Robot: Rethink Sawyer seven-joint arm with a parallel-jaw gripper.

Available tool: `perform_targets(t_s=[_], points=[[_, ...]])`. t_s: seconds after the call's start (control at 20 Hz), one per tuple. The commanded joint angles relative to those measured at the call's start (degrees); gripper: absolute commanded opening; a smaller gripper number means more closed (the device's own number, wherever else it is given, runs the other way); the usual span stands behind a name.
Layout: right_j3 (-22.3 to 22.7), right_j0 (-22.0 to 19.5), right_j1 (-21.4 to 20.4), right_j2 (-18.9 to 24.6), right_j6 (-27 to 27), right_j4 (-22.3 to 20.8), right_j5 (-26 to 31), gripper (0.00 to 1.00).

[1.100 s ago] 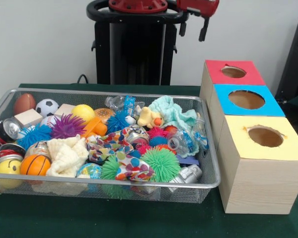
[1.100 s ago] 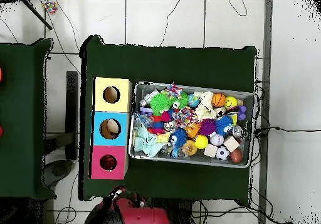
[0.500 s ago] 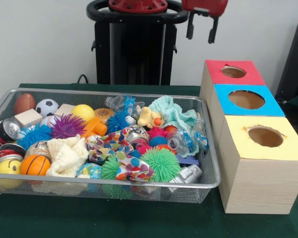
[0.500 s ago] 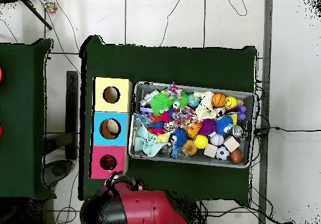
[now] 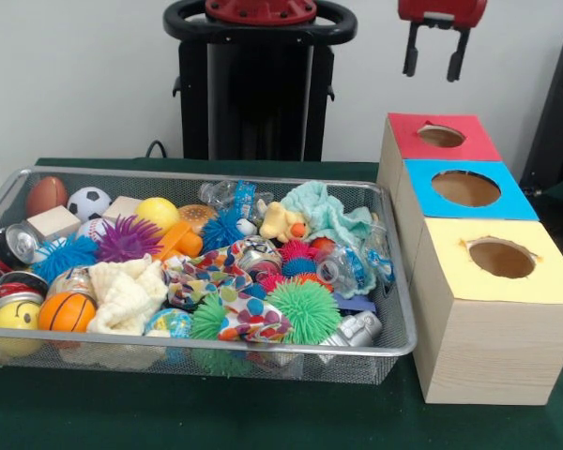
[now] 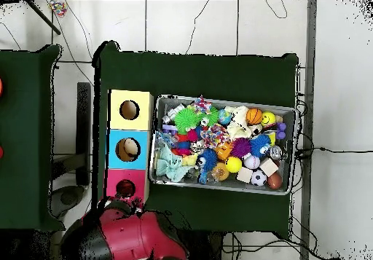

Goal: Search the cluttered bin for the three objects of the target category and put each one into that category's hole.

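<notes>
Above the red box: my gripper (image 5: 435,62) hangs, jaws parted, empty.
Boxes: three in a row, red (image 5: 440,137), blue (image 5: 465,189), yellow (image 5: 500,261), one hole each.
Bin (image 5: 399,330): one wire basket on the green bench (image 5: 263,412), beside the boxes.
Clutter: balls, spiky toys, cans, cloths; target category unclear.

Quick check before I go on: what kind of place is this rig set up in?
Probably a robotics lab test cell, not a home. A green cloth-covered table holds a wire mesh bin crammed with toys, beside three wooden boxes with red, blue and yellow holed tops. Loose cables trail across the tiled floor.
</notes>
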Motion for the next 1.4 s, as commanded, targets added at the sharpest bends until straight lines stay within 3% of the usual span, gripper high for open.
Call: perform_targets(t_s=[0.05, 0.5, 0.9, 1.4], points=[[-5.44, 3.66, 3.61, -0.68, 4.99, -3.47, 4.25, 1.00], [-3.54, 5.84, 4.03, -3.58, 5.46, -3.67, 1.56, 1.00], [-2.42, 5.80, 7.33, -3.80, 5.53, -3.79, -3.93, 1.00], [-1.29, 3.66, 5.33, -1.62, 2.95, -1.83, -2.67, 1.00]])
